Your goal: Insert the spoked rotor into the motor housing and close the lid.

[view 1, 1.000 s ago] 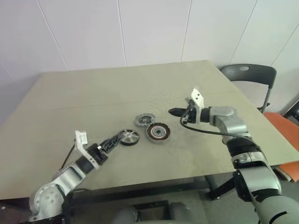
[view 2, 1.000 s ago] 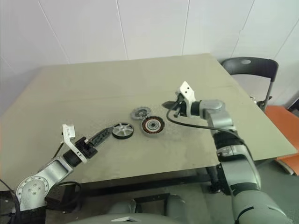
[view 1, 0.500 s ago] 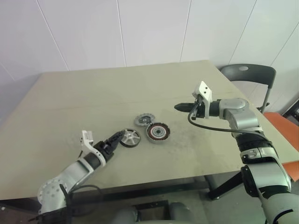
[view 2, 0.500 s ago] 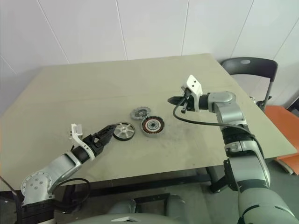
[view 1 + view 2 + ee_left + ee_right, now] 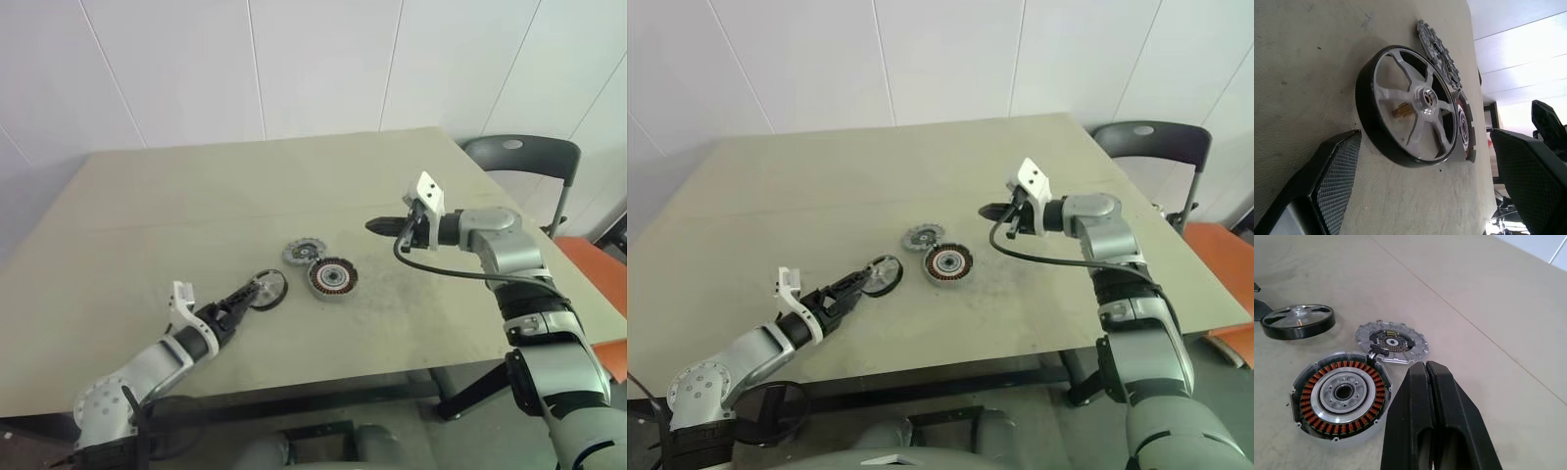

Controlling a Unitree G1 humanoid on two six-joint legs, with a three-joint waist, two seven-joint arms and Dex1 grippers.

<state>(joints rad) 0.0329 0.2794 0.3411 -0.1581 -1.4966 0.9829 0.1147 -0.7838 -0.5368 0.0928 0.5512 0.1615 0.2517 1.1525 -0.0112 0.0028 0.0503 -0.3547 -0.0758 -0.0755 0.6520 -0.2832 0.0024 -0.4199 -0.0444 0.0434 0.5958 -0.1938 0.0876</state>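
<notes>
On the beige table [image 5: 147,215], 3 round motor parts sit close together near the middle. The spoked rotor [image 5: 266,289] is the leftmost of them, a silver wheel with a black rim, and it stands tilted up on its edge rather than lying flat. Just to its right lies the motor housing [image 5: 331,278], flat on the table, with copper windings showing around its central hole. The lid [image 5: 305,253], a thin grey ribbed disc with a dark centre, lies flat just beyond the housing on the far side, touching or almost touching its rim.

The left gripper [image 5: 239,301] reaches in low from the near left, its 2 black fingers spread wide on either side of the rotor's near edge. In the left wrist view both fingers [image 5: 1334,176] stand apart from the rotor's rim [image 5: 1369,117], so the tool is released and grasps nothing, though its tips are just beside the wheel.

The right gripper [image 5: 376,226] hangs above the table to the right of the 3 parts, pointing left toward them and slightly down. Its fingers [image 5: 1422,416] are pressed together, clenched on nothing, well apart from the housing and the lid.

A dark chair [image 5: 519,157] stands past the table's right edge.
</notes>
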